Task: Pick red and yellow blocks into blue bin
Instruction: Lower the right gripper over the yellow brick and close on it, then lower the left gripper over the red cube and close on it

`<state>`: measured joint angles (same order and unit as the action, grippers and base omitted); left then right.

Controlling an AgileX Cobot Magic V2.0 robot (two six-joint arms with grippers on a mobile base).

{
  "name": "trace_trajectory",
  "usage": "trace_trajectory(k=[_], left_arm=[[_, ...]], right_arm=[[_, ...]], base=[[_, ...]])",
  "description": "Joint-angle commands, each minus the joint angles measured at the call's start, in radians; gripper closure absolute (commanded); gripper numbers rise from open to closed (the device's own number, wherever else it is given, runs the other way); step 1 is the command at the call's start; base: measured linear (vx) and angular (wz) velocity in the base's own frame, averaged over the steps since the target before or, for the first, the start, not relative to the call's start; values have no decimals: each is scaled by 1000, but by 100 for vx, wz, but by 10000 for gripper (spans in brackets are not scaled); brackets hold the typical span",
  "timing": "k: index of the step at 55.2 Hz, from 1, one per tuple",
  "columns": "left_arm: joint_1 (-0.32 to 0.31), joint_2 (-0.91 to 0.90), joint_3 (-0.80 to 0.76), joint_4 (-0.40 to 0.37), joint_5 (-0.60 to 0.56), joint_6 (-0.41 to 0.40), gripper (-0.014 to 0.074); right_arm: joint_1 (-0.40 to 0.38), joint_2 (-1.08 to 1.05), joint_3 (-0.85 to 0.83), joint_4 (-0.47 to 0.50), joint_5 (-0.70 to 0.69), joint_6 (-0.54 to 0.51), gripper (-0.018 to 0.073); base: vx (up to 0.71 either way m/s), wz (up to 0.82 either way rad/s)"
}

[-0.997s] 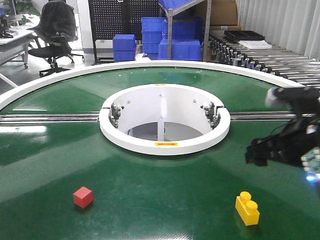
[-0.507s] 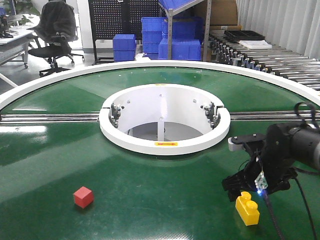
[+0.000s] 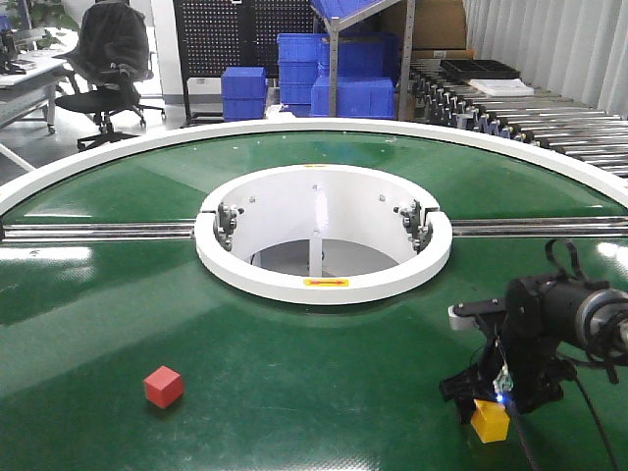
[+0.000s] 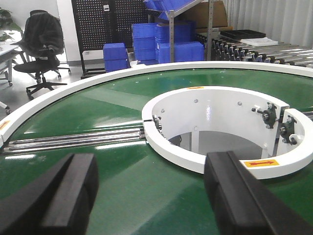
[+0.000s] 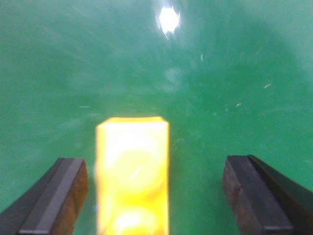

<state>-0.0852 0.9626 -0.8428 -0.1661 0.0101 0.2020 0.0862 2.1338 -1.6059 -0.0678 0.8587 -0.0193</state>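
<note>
The red cube [image 3: 163, 386] lies alone on the green belt at the front left. At the front right sits the yellow brick [image 3: 490, 420], partly covered by my right gripper [image 3: 491, 398], which hangs low over it. In the right wrist view the yellow brick [image 5: 132, 171] stands between the open fingers of the right gripper [image 5: 154, 176], closer to the left finger [image 5: 56, 196]; no pad touches it. My left gripper [image 4: 154, 196] is open above bare belt with nothing between its fingers. The blue bin is out of view.
A white inner ring [image 3: 324, 287] surrounds a hole in the middle of the round belt, with metal rails [image 3: 98, 232] running out to both sides. Stacked blue crates [image 3: 339, 74], a roller conveyor [image 3: 530, 108] and an office chair [image 3: 103, 69] stand beyond the outer rim.
My right arm swung in from the right edge and came down over the yellow brick, which now sits between its fingers. The red cube has stayed put.
</note>
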Motion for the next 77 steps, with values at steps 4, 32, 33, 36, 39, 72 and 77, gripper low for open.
trace_trajectory(k=[4, 32, 33, 36, 39, 72, 77], left_arm=[[-2, -12, -34, -2, -75, 1, 21], [-2, 85, -193, 44, 343, 65, 21], [-2, 107, -211, 49, 371, 70, 21], [-2, 291, -397, 49, 511, 113, 21], [-2, 366, -470, 49, 558, 144, 21], [-2, 1016, -981, -187, 898, 504, 22], [-2, 1034, -981, -185, 891, 505, 22]], right_arm=[[-6, -42, -32, 0, -45, -8, 134], [-6, -124, -37, 4, -58, -9, 572], [-6, -127, -37, 5, -58, -9, 572], [-6, -132, -37, 37, -54, -9, 573], [-6, -132, -36, 53, -54, -9, 571], [-6, -132, -36, 83, -69, -36, 569], [-6, -131, -36, 83, -72, -36, 569]], base=[[0, 0], [0, 0], [0, 0], [0, 0], [0, 0], [0, 0], [0, 0]])
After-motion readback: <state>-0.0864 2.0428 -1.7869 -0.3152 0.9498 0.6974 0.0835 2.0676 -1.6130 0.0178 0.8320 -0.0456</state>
